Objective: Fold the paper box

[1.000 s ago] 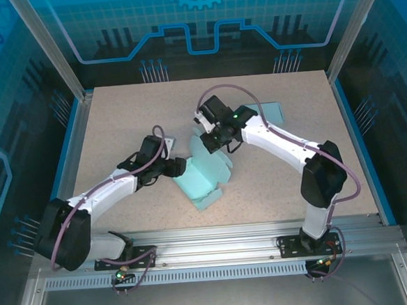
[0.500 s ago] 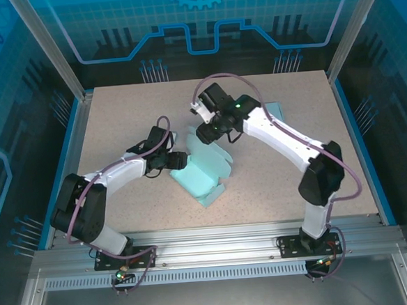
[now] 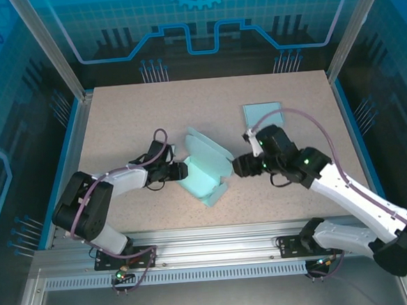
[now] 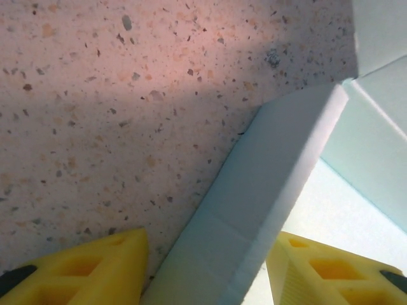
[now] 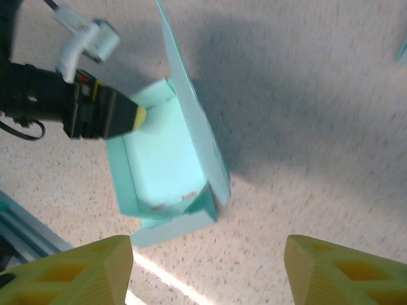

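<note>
Overhead top cam, wrist cams close, box (image 3: 203, 173) shared

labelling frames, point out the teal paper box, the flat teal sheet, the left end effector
teal paper box (image 3: 203, 180), top view, inner floor
flat teal paper sheet (image 3: 262, 112), top view, middle
left end effector (image 3: 184, 170), top view, between fingertips

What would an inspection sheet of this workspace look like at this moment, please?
Surface: speckled beige table, level.
Job's things: teal paper box at centre, partly folded, one flap standing up.
Clutter: flat teal sheet far right, apart from the box.
Grippers: left gripper astride the box's left wall, grip unclear; right gripper open, just right of the box, holding nothing.
Cables: purple cables looped along both arms, off the box.
Surroundings: aluminium frame in front, blue panels around.
</note>
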